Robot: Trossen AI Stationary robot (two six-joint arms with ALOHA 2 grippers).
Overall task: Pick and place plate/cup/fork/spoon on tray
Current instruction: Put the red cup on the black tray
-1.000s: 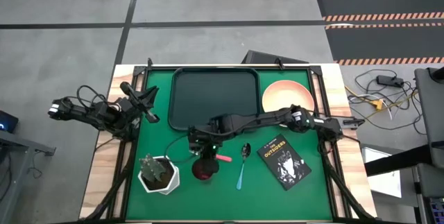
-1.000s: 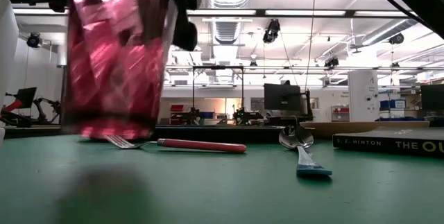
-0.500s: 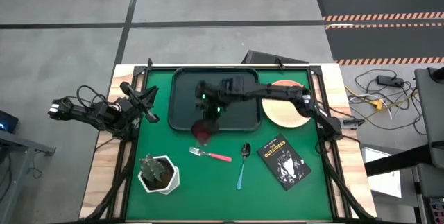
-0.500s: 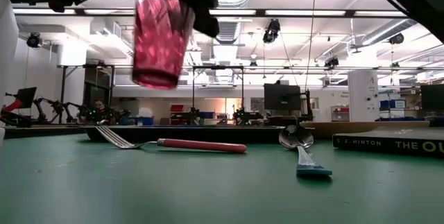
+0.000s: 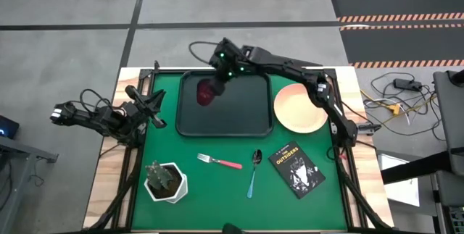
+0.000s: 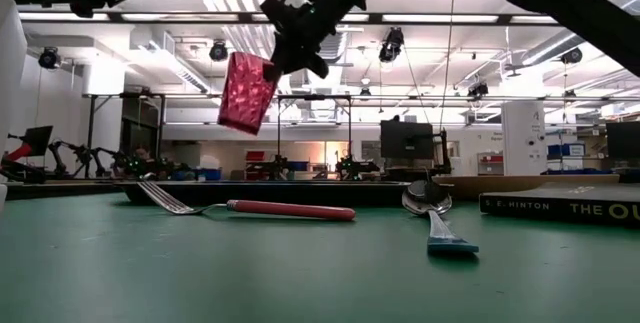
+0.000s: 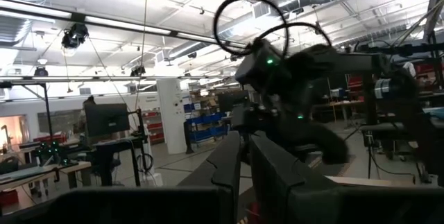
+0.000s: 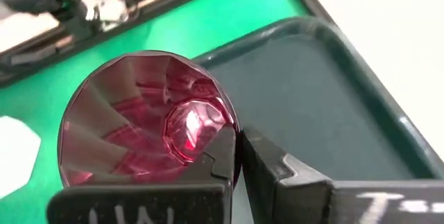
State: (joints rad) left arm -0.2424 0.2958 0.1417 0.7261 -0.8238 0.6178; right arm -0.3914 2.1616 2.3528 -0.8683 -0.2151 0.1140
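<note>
The dark red cup (image 5: 208,93) hangs over the far left part of the black tray (image 5: 243,112), held by my right gripper (image 5: 217,82). In the low view the cup (image 6: 247,93) is tilted and well above the table. The peach plate (image 5: 300,109) lies flat on the table right of the tray. The pink-handled fork (image 5: 220,162) and the blue-handled spoon (image 5: 254,169) lie flat on the green mat nearer the front. My left gripper (image 5: 147,106) is shut and empty at the table's left edge. My right gripper holds the cup by its rim wall (image 8: 229,130), one finger (image 8: 218,158) inside the cup and the other finger (image 8: 267,161) outside. The fingers come from above, slanting down. The cup hangs tilted below them, clear of the tray.
A black book (image 5: 296,169) lies at the front right and a white pot with a green plant (image 5: 166,182) at the front left. The table frame's rails run along the mat's edges.
My right gripper has carried the cup up from the mat beside the fork and toward the table's far edge, over the tray's near rim to its far left part. The cup has stayed lifted clear and now hangs tilted. The fork and spoon have not moved.
</note>
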